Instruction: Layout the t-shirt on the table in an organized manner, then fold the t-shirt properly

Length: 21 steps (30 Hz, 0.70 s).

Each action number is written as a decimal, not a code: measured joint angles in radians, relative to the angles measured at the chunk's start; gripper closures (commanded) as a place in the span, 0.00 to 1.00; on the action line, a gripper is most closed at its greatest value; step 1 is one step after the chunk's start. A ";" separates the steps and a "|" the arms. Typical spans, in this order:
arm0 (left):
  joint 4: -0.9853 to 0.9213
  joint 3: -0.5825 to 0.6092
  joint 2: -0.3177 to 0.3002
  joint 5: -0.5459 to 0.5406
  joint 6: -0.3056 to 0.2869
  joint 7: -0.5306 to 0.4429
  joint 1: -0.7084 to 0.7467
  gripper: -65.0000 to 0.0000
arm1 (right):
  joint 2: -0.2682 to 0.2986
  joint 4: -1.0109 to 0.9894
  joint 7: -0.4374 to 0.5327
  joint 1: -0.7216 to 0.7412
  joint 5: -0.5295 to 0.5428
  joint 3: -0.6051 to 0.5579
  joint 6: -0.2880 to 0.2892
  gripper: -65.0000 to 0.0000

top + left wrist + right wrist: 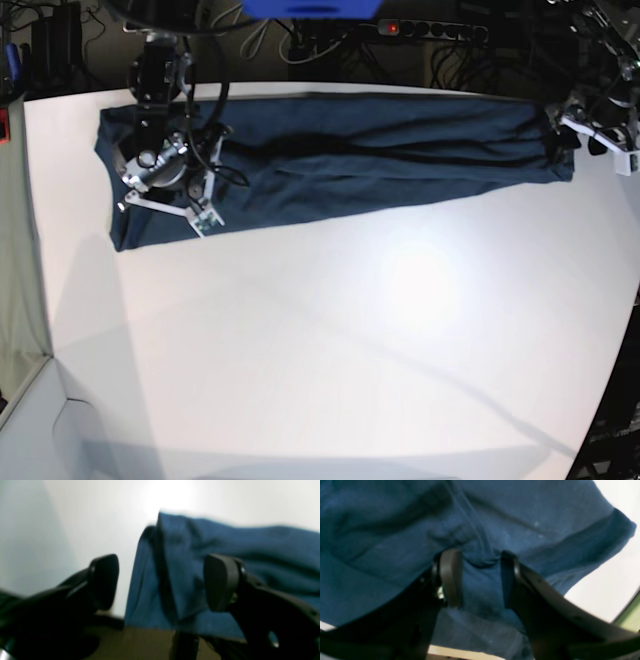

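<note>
The dark navy t-shirt (380,160) lies stretched in a long creased band along the table's (380,330) far side. My right gripper (478,578) is held over the shirt's left end (168,200). Its jaws stand half apart, with a wrinkled ridge of cloth (480,555) running between the fingers (450,577), not pinched. At the opposite end my left gripper (162,582) hovers, also seen in the base view (572,138). It is wide open, and the shirt's edge (175,562) lies between and beyond its fingers (220,582), untouched.
Cables and a power strip (430,28) sit behind the table's far edge. The table's curved rim (615,340) falls away at the right. A light grey surface (30,420) borders the left side. White tabletop spreads in front of the shirt.
</note>
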 measured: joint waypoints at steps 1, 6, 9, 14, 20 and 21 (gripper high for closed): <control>0.000 0.002 0.000 -0.001 0.000 -0.001 0.001 0.21 | 0.000 0.000 0.000 0.000 0.000 -0.001 0.000 0.59; -0.055 0.002 0.003 0.006 0.000 0.010 0.000 0.21 | 0.000 0.000 0.001 0.000 -0.001 -0.002 0.000 0.59; -0.098 0.005 0.002 0.001 -0.001 -0.010 -0.005 0.21 | 0.000 0.000 0.001 0.000 -0.001 -0.002 0.000 0.59; -0.178 0.001 -0.013 -0.029 -0.007 -0.053 -0.036 0.22 | 0.000 0.000 0.002 0.000 0.000 -0.002 0.000 0.59; -0.245 -0.002 -0.021 -0.061 -0.008 -0.102 -0.047 0.48 | 0.000 0.000 0.002 0.000 0.002 -0.002 0.000 0.59; -0.256 -0.002 -0.023 -0.062 -0.009 -0.102 -0.054 0.57 | 0.000 0.000 0.001 0.001 0.002 -0.002 0.000 0.59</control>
